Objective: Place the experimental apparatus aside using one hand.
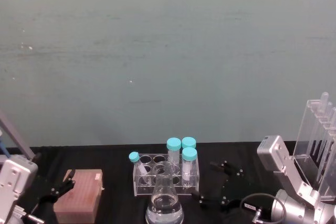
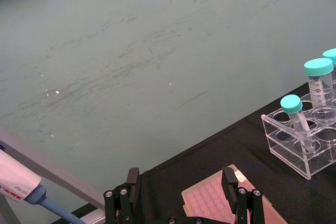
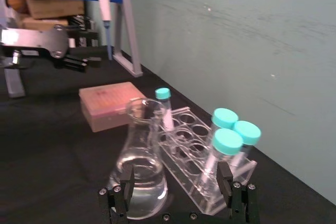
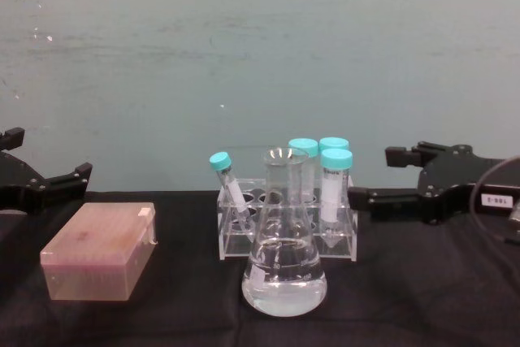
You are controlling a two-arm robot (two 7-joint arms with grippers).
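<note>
1. Right gripper (image 4: 370, 175) is hovering over the table (image 4: 422, 298) just right of the rack (image 4: 231, 237), about level with the tubes. Its fingers are spread wide and aren't gripping anything.
2. Left gripper (image 4: 49, 156) is hanging way over on the left, just beside the pink tip box (image 4: 101, 262). It's spread open too and holding nothing.
3. Rack is sitting mid-table, carrying four teal-capped tubes (image 4: 335, 184). Three tall ones are bunching up at its right end, and one small one is leaning at the left end.
4. Flask (image 4: 284, 274) is standing upright right in front of the rack, between the two grippers. From the chest view its neck is overlapping the tubes. Can't tell if the glass is actually touching the rack.
5. Looks-wise, the flask is clear and conical, with clear liquid filling just the wide bottom part.
6. Stand (image 1: 315, 145) is sitting at the far right, behind the right arm. It's tall clear acrylic, with long pipettes standing upright in it.
7. Tip box is sitting well apart from the flask, off to its left.
</note>
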